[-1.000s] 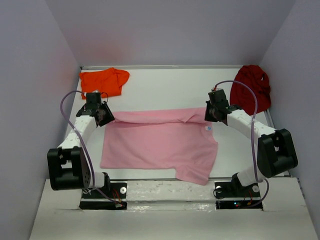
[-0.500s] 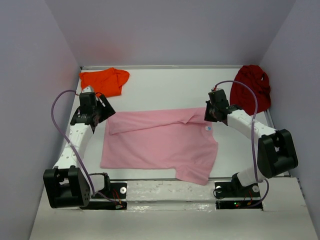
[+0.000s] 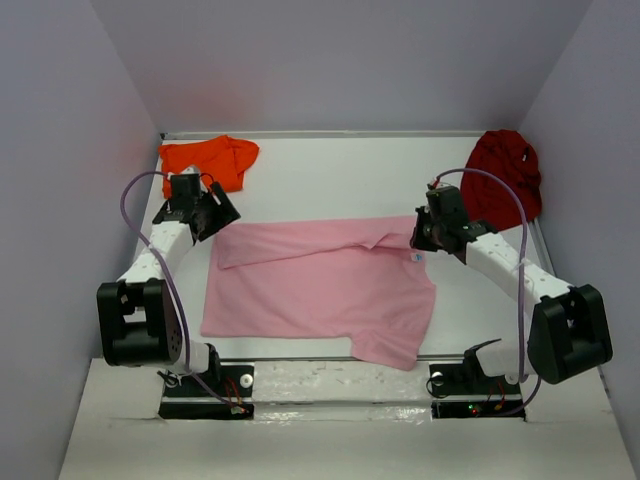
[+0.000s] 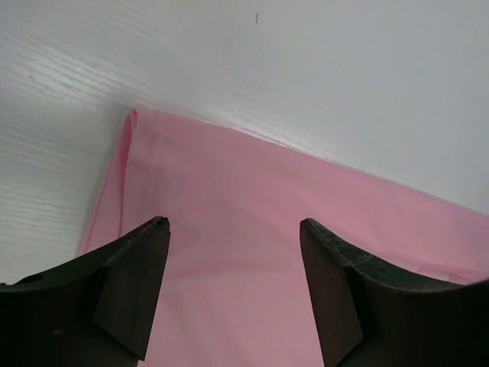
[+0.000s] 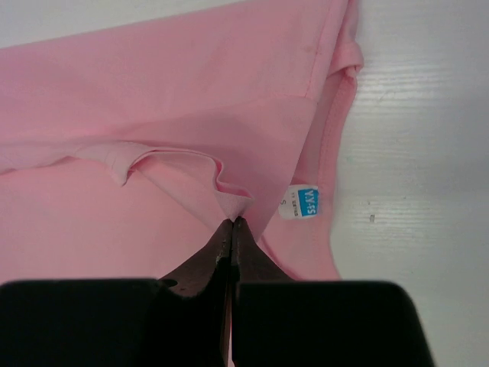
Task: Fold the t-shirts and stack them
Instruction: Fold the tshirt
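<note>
1. The pink t-shirt [image 3: 320, 290] lies spread over the middle of the desk [image 3: 330, 175], its upper edge turned down in a band; the orange t-shirt [image 3: 205, 160] sits bunched in the upper left of the overhead frame and the dark red t-shirt [image 3: 505, 175] in the upper right, both apart from the pink one
2. The right hand [image 5: 231, 223] is pressed together on a small pucker of pink cloth just beside the neck label [image 5: 306, 200], at the right end of that band
3. The left hand [image 4: 233, 229] is spread, with nothing between its fingers [image 4: 137, 267]; it hangs over the band's left corner, and I cannot tell whether it touches the cloth
4. The cloth looks thin, light and limp; it should sag between two holds, drag on the desk and wrinkle; a firm pinch will likely do it no harm
5. A good hold for the left hand seems to be the corner in the upper left of its own view, taking both layers; held level with the right hand's pinch, the edge should lift taut
</note>
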You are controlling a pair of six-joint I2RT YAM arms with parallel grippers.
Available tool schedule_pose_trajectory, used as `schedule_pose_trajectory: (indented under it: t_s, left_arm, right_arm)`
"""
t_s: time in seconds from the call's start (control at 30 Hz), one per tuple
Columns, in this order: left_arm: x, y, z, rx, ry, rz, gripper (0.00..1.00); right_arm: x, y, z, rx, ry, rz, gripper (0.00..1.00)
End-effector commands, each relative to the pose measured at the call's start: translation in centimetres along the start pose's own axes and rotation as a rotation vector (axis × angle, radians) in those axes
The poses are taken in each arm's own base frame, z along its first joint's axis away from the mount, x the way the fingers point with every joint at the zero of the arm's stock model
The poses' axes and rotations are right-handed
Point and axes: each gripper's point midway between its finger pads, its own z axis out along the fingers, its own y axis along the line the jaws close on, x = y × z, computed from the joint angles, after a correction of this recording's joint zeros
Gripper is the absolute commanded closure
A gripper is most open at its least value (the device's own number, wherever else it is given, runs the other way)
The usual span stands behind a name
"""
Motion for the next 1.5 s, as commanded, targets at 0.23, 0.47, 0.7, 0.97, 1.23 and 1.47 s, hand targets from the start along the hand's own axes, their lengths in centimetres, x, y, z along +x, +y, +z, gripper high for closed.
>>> schedule_pose_trajectory:
  t_s: [0.23,0.47,0.7,0.97,1.23,1.47]
  left_arm:
    - [-3.8,-3.1,-0.6,0.112,-0.094,0.016,0.22]
    - [-2.9,-2.8,0.3,0.119,-0.072,0.010,0.22]
    - [-2.0,-3.0,1.8,0.146,-0.032,0.015,0.23]
    - [-1.2,-2.3,3.6,0.107,0.013,0.024,0.24]
    - [-0.4,-1.2,3.9,0.030,0.051,0.062,0.25]
    - [0.1,0.9,4.2,-0.080,0.046,0.088,0.25]
  right_arm:
    - [3.6,-0.1,-0.7,-0.034,0.117,0.016,0.58]
    - [0.1,0.4,-1.8,-0.019,0.027,0.001,0.40]
    - [-1.9,1.7,2.0,-0.017,0.040,0.011,0.44]
    - [-2.6,3.0,5.6,-0.038,0.074,0.029,0.45]
    - [-2.9,3.1,7.4,-0.021,0.089,0.025,0.46]
    - [-3.7,3.6,7.7,-0.027,0.076,0.030,0.47]
